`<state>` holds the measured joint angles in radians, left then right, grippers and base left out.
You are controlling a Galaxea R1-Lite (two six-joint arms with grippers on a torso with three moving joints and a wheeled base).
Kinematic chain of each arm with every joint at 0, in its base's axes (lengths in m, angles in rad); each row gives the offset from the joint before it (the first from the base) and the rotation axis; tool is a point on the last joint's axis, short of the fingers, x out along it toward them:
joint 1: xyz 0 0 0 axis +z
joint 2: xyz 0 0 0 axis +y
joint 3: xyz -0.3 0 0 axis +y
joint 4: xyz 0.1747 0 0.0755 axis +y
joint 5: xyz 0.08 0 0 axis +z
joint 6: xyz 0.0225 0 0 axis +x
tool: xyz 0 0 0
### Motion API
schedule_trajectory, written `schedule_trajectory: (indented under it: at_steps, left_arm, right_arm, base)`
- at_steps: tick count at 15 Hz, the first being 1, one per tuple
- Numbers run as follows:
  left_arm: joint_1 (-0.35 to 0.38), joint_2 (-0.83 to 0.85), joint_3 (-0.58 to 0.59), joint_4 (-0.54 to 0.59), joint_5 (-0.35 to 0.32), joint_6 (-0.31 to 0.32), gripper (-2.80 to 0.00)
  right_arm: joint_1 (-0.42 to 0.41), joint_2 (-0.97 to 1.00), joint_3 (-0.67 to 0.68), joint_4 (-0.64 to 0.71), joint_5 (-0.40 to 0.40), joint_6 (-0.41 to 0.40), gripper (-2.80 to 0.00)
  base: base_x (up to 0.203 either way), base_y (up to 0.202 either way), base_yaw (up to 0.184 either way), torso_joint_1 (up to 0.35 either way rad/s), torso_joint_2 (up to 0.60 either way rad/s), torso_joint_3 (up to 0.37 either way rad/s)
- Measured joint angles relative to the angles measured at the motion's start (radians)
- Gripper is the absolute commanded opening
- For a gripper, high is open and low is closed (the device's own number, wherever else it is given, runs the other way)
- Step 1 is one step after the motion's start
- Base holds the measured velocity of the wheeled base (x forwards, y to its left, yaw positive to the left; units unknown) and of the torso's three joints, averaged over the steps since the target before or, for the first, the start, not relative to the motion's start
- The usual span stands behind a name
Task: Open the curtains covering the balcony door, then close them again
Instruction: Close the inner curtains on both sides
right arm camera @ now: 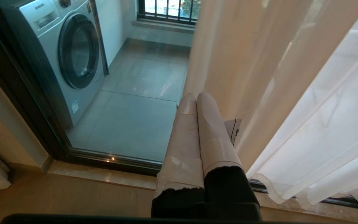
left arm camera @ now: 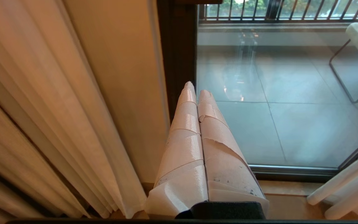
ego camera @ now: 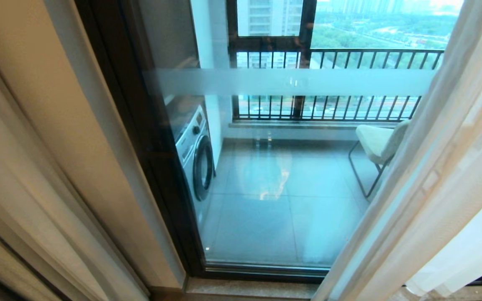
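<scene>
I count two bunches of the curtains: one gathered at the left (ego camera: 27,175), one at the right (ego camera: 442,167), with the balcony door (ego camera: 291,175) bare between them, its single frosted band (ego camera: 295,82) running across the glass. Beyond it sit one washing machine (ego camera: 195,154) at far left, one chair (ego camera: 377,144) at far right and one black railing (ego camera: 333,83). The open gap spans from the dark door frame (ego camera: 153,159) to the right curtain's edge; the stone sill (ego camera: 241,288) lies nearest me. My left gripper (left arm camera: 197,90) hangs beside the left folds, fingers clenched on nothing. My right gripper (right arm camera: 196,98) hangs just beside the right panel, fingers also clenched and empty. The washer's badge is too blurred to read; its small sticker (right arm camera: 75,106) is unreadable
</scene>
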<state>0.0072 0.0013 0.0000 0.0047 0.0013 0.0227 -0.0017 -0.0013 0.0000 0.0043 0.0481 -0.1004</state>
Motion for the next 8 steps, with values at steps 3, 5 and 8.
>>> schedule_trajectory:
  at_steps: [3,5,8]
  left_arm:
    - [0.000,0.000,0.000,0.000,0.000,0.000,-2.80]
    - [0.000,0.000,0.000,0.000,0.000,0.001,-2.80]
    - [0.001,0.000,0.000,0.000,0.000,0.002,-2.80]
  right_arm:
    - [0.000,0.000,0.000,0.000,0.000,0.001,-2.80]
    - [0.000,0.000,0.000,0.000,0.000,0.003,-2.80]
    - [0.001,0.000,0.000,0.000,0.000,0.003,-2.80]
  base:
    - [0.000,0.179,0.000,0.003,0.00,0.002]
    - [0.000,0.102,-0.002,0.002,0.00,0.003]
    - [0.000,0.000,0.000,0.000,0.00,0.000]
